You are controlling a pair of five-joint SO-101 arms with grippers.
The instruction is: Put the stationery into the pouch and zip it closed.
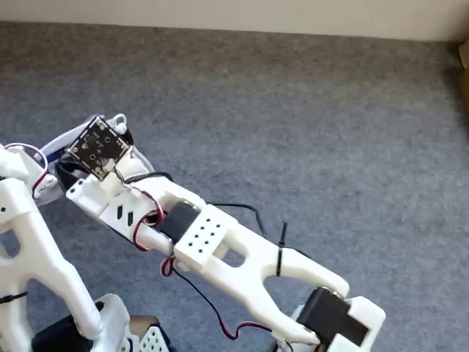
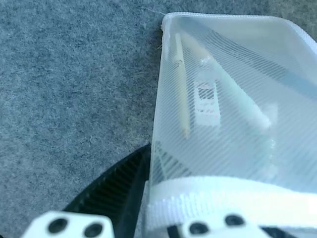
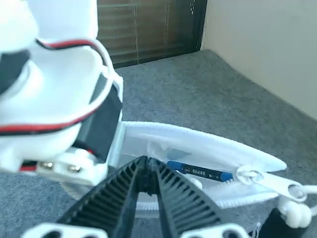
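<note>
The pouch (image 2: 233, 99) is translucent white mesh, and a pencil (image 2: 181, 84) and other pale stationery show through its side. My left gripper (image 2: 152, 166) is shut on its near corner, with one black finger (image 2: 116, 191) outside the wall. In the right wrist view the pouch mouth (image 3: 198, 144) gapes open with a blue pen (image 3: 198, 171) inside. The zipper slider and pull (image 3: 265, 182) sit at the mouth's far end. My right gripper (image 3: 147, 162) is shut, tips at the mouth's rim. From above, the right arm (image 1: 220, 242) covers most of the pouch (image 1: 57, 149).
Grey carpet (image 1: 308, 110) covers the surface, with open room to the right and at the back. The left arm (image 1: 29, 242) stands at the left edge, close beside the right arm's wrist. A pale wall (image 3: 267, 49) and dark blinds (image 3: 143, 25) are behind.
</note>
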